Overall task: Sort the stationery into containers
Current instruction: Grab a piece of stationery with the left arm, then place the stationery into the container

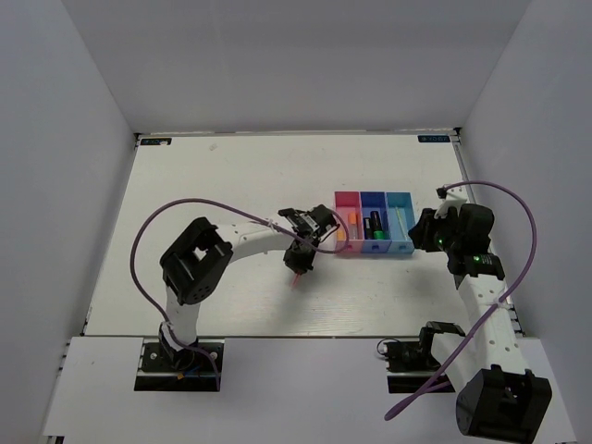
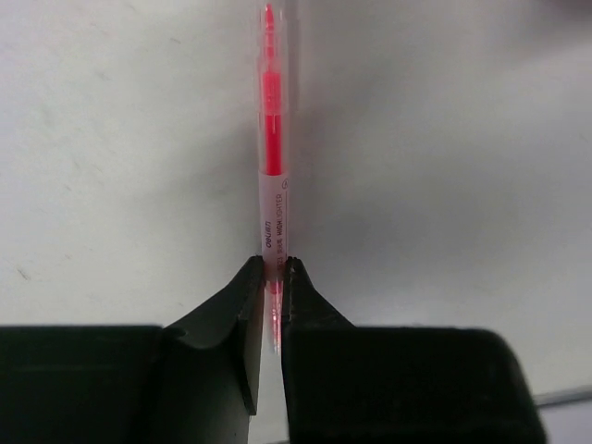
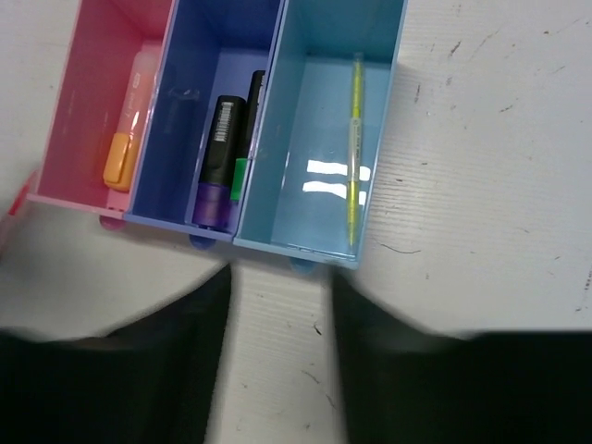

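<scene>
Currently my left fingers (image 2: 227,324) are clenched on the thin pink pen (image 2: 271,199), gripping near one end, so most of its length projects toward the top of the left wrist frame. Recommended procedure: align the pen with a bin's long axis, lower it between the walls, then release. The tray (image 1: 375,250) sits just right of the pen in the overhead frame.

- Pink bin (image 3: 74,111): orange-capped marker (image 3: 129,120).
- Dark blue bin (image 3: 199,55): purple-capped marker (image 3: 219,148) and green-capped marker (image 3: 240,176).
- Light blue bin (image 3: 314,120): thin yellow stick (image 3: 355,148).

My right fingers (image 3: 185,370) are released, grasping nothing.
</scene>
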### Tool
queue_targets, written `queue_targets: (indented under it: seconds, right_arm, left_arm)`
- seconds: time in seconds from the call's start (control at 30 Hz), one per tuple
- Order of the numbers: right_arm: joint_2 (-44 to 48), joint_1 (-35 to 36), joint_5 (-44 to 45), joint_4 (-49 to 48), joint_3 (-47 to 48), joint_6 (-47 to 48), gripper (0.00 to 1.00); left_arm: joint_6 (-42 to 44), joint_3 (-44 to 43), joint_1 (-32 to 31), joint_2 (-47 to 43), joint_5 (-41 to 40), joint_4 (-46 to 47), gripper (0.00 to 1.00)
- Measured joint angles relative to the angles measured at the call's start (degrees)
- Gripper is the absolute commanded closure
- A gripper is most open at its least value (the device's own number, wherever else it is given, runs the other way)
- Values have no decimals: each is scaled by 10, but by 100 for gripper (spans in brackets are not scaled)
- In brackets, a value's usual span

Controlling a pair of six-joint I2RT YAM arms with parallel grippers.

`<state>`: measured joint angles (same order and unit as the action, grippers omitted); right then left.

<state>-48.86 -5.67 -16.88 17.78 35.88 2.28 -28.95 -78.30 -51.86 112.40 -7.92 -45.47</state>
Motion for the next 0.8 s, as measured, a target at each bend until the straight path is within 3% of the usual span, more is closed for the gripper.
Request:
queue_targets:
  seconds: [0.03, 0.07, 0.3, 0.57, 0.8]
  right_arm:
    - [0, 0, -2, 2, 0, 2, 93]
    - [0, 0, -3, 3, 0, 1, 100]
    - [16, 0, 43, 0, 0, -19, 94]
    - [17, -7, 111, -4, 0, -39, 94]
    - [27, -16, 123, -11, 0, -47, 94]
  left_arm:
    - [-1, 7, -6, -8, 6, 3, 100]
    - [-4, 8, -13, -18, 13, 6, 100]
    - [-37, -57, -54, -86, 99, 118, 100]
    - [-105, -311, -41, 87, 194, 259, 100]
    - [-208, -339, -19, 189, 247, 363, 98]
